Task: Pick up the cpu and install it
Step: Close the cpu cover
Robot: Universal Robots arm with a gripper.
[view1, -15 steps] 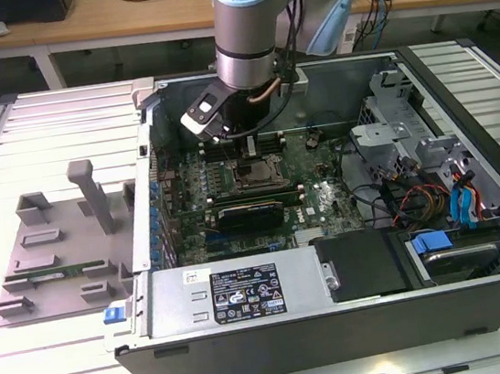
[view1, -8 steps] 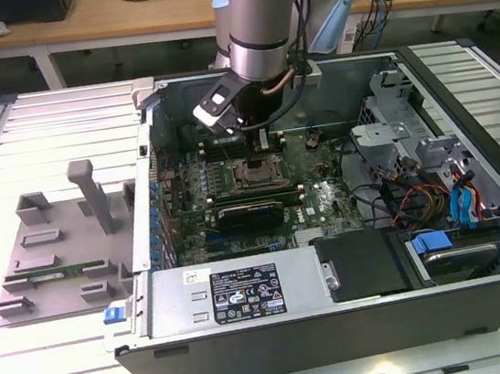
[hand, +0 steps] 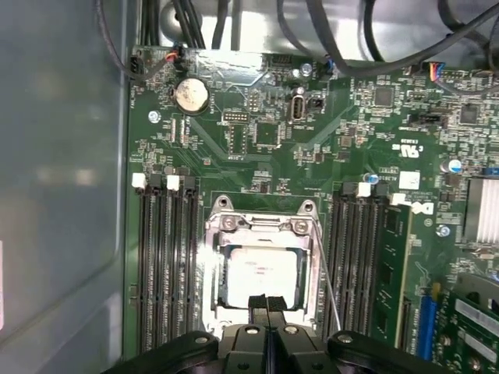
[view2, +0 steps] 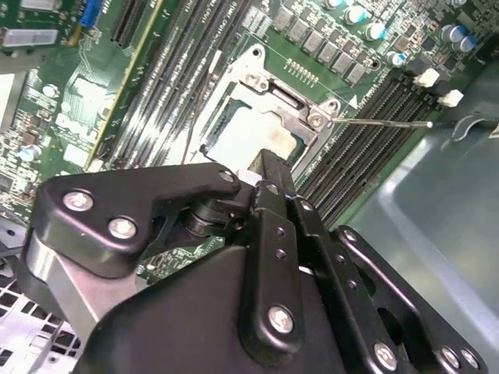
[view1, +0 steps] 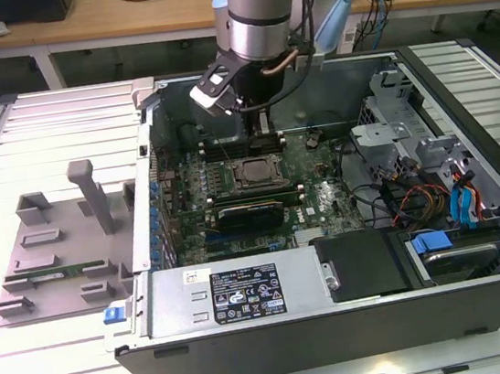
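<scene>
First wrist view looks down past the black two-fingered tool [hand: 267,305] onto the small flat square cpu with a silver-grey metal top plate [hand: 261,274]. It lies inside the black square socket frame with a metal bracket [hand: 261,224] on the green motherboard [hand: 312,132], directly beneath and just ahead of the tool's tips. The tool's two fingers are pressed together with nothing between them, so the cpu is not being carried. It rests level in the socket with its edges parallel to the frame, which I judge is how it must sit for its contacts to line up. Whether the tips touch the chip's near edge or hover just above it cannot be told. A thin steel retention lever [hand: 326,280] slants free beside the frame, to one side of the tool, so I take the socket to be not yet locked down. Second wrist view gives the same relation at an angle: the tool [view2: 269,167] sits over the near rim of the cpu [view2: 253,139]. Exterior view has the tool [view1: 263,128] hanging inside the open dark-grey computer case [view1: 343,331]. The case lies on its side on the pale slatted tabletop [view1: 38,113], so the board faces up, probably to allow a vertical approach.
</scene>
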